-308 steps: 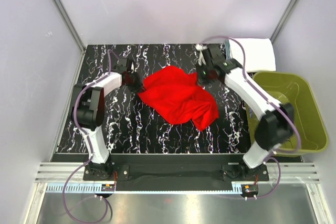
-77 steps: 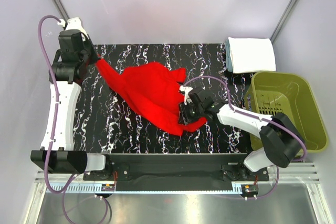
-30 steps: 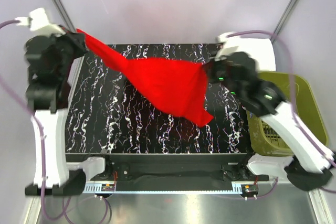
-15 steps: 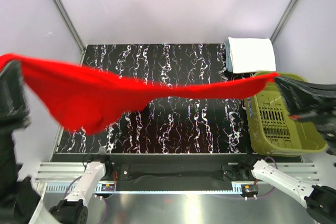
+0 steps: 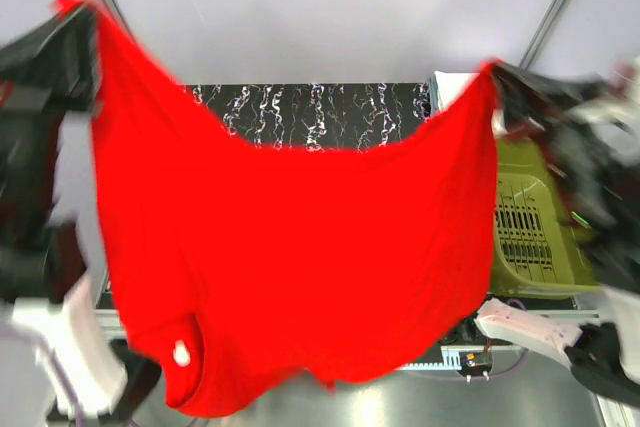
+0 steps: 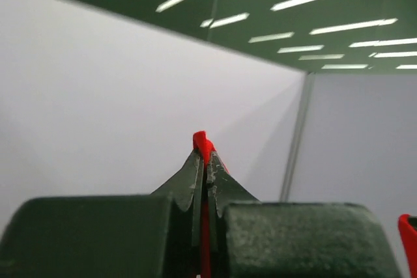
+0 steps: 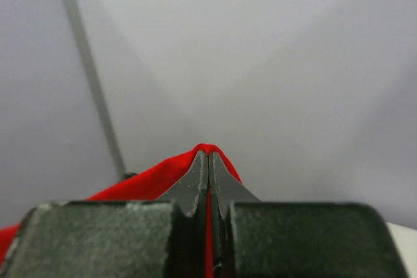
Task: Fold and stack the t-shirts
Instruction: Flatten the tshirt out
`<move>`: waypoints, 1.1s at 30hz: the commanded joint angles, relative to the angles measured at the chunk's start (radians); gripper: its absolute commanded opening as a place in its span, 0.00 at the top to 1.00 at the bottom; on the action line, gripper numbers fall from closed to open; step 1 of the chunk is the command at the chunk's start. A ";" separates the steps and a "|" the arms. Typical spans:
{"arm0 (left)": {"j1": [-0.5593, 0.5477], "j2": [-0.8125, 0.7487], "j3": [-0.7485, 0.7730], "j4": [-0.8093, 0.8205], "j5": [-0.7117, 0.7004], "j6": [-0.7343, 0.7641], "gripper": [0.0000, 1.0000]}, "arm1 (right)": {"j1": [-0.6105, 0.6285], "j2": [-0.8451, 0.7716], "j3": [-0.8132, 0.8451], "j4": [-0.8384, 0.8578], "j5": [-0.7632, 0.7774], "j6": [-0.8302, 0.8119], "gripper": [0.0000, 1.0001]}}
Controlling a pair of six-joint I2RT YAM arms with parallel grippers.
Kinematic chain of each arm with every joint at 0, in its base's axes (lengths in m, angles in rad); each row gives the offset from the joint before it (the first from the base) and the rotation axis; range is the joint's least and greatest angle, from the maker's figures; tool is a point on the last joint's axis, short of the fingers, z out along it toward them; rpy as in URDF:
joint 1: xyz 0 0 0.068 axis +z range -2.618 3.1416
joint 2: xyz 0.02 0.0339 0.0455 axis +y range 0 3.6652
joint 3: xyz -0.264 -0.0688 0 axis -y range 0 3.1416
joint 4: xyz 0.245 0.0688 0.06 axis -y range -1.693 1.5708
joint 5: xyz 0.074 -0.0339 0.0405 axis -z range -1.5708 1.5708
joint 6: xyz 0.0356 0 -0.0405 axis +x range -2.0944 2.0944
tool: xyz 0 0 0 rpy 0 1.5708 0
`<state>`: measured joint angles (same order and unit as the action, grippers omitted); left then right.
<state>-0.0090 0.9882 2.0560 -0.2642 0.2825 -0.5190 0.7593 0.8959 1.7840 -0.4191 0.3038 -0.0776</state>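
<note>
Cloth fills most of the overhead view: the red t-shirt (image 5: 290, 267) hangs spread wide in the air above the black marbled table (image 5: 320, 112), its top edge sagging between two raised corners. The left gripper (image 6: 203, 161) is clamped on the upper left corner, a nub of red showing above its closed tips. The right gripper (image 7: 208, 164) pinches the upper right corner the same way, jaws pressed together on the cloth. Just past the shirt's right edge sits the olive-green basket (image 5: 525, 217). A sliver of a white folded t-shirt (image 5: 452, 80) shows at the table's far right corner.
</note>
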 commanded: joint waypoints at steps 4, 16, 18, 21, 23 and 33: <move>0.001 0.393 -0.029 -0.061 -0.016 0.091 1.00 | -0.121 0.374 0.040 0.054 0.091 -0.168 1.00; -0.020 0.740 -0.389 0.120 -0.051 0.275 1.00 | -0.446 0.792 -0.288 0.410 -0.394 0.125 1.00; -0.019 0.835 -0.363 0.112 -0.106 0.309 1.00 | -0.491 0.921 -0.253 0.460 -0.463 0.147 1.00; -0.017 0.955 -0.257 0.066 -0.175 0.369 1.00 | -0.517 1.046 -0.131 0.470 -0.538 0.170 1.00; -0.016 0.995 -0.195 0.059 -0.221 0.402 1.00 | -0.528 1.142 -0.048 0.471 -0.552 0.171 1.00; -0.040 0.896 -0.164 0.030 -0.100 0.406 1.00 | -0.546 1.102 0.065 0.379 -0.574 0.200 1.00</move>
<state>-0.0288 2.0453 1.8713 -0.2844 0.1097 -0.1207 0.2085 2.1571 1.8042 -0.0513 -0.2264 0.0998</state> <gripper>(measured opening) 0.016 0.010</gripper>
